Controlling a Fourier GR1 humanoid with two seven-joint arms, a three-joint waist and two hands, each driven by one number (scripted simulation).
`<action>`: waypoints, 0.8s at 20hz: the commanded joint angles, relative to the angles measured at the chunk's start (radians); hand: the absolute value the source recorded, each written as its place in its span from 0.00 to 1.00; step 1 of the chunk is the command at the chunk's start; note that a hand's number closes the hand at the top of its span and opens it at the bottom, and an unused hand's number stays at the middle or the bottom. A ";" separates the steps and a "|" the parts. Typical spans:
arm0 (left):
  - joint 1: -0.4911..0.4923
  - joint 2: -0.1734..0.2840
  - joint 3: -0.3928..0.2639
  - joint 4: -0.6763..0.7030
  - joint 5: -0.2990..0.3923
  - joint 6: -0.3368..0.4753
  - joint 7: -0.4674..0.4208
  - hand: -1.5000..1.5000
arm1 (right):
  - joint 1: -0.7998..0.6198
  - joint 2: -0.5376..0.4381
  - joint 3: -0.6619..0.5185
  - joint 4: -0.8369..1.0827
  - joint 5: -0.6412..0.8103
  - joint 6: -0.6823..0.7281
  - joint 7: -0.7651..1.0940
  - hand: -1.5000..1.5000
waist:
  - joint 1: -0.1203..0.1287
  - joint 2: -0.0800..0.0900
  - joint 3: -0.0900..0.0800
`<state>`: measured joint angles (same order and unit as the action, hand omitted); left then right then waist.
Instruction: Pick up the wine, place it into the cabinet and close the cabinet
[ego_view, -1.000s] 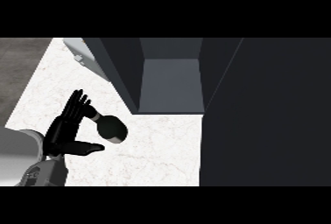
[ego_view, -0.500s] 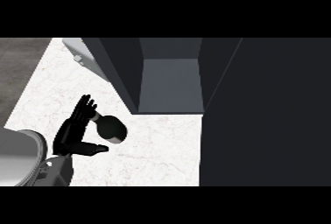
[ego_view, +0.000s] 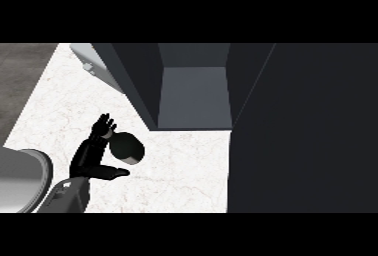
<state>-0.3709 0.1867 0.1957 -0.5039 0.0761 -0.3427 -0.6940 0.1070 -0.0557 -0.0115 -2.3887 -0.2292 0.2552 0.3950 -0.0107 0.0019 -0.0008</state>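
Observation:
The wine bottle (ego_view: 127, 147) is seen from above as a dark rounded shape with a pale spot, standing on the white marble counter (ego_view: 177, 170). My left hand (ego_view: 88, 155) is right beside it on its left. The fingers (ego_view: 103, 125) are straight and point away from me, and the thumb (ego_view: 112, 173) sticks out under the bottle. The hand is open and I cannot tell whether it touches the bottle. Behind and to the right, the dark cabinet (ego_view: 193, 95) stands open and shows a grey inner floor. My right hand does not show.
A pale grey object with small knobs stands at the upper left. A broad dark panel (ego_view: 303, 130) fills the right side of the view. A grey rounded arm part (ego_view: 22, 175) sits at the lower left edge.
My left hand has shifted a little to the right and down, closer to the bottle. The grey arm part at the lower left has grown. The bottle has stayed put.

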 joint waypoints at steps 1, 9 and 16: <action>-0.052 -0.038 0.003 0.069 -0.007 0.037 -0.046 0.00 | -0.003 0.013 0.031 -0.020 0.004 -0.003 0.016 0.00 | 0.002 0.000 0.000; -0.105 -0.040 0.050 0.224 0.035 -0.071 -0.121 0.00 | -0.001 -0.006 -0.007 -0.039 -0.024 -0.005 0.024 0.00 | -0.006 0.002 -0.001; -0.122 -0.013 0.054 0.311 0.015 -0.105 -0.199 0.00 | -0.015 0.005 -0.003 0.006 0.003 0.000 -0.013 0.00 | -0.012 0.006 -0.002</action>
<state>-0.4871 0.1749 0.2463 -0.2385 0.0971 -0.3858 -0.8036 0.1067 -0.0477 0.0038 -2.3892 -0.2115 0.2590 0.3796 -0.0191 0.0059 -0.0018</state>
